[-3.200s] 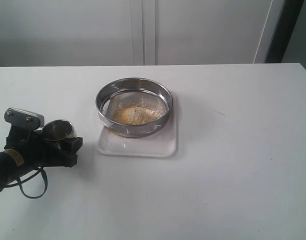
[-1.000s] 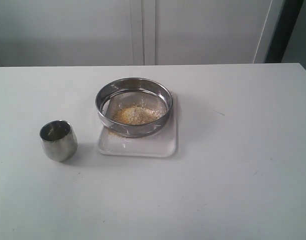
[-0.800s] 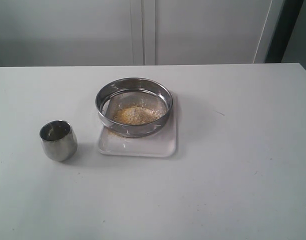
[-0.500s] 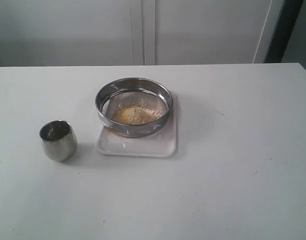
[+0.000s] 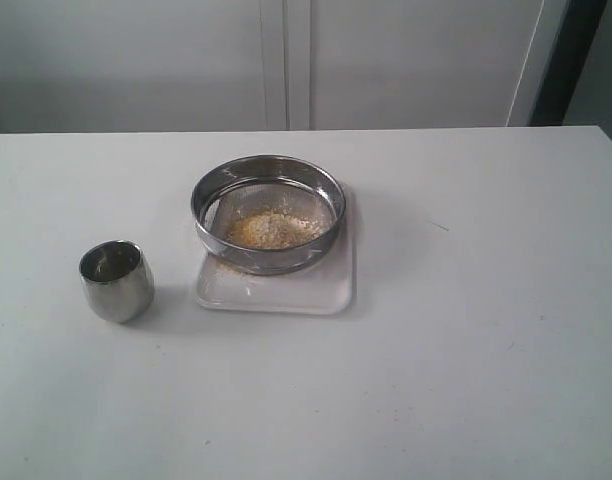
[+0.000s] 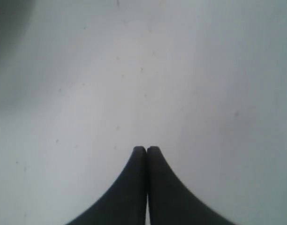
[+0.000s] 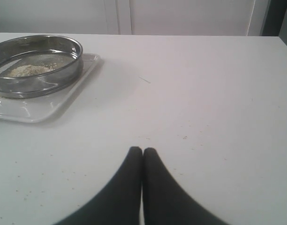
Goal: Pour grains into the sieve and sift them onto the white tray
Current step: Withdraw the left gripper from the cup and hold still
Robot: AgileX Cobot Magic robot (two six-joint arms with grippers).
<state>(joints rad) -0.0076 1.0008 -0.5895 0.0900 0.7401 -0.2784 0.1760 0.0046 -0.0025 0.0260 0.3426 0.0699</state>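
1. My left claw (image 6: 147, 149) is pressed fully together, gripping nothing, above the table (image 6: 204, 70).
2. My right claw (image 7: 142, 150) is likewise closed and empty, well apart from the white tray (image 5: 286, 293).
3. The sieve (image 5: 269, 212) sits on the tray's far part, with the grains (image 5: 273, 230) heaped on its mesh.
4. A steel cup (image 5: 116, 281) stands upright, apart from the tray's left side.

sieve (image 5: 269, 213): shiny steel, fine mesh | white tray (image 5: 321, 293): glossy | cup (image 5: 116, 281): polished metal | table (image 5: 466, 350): matt white
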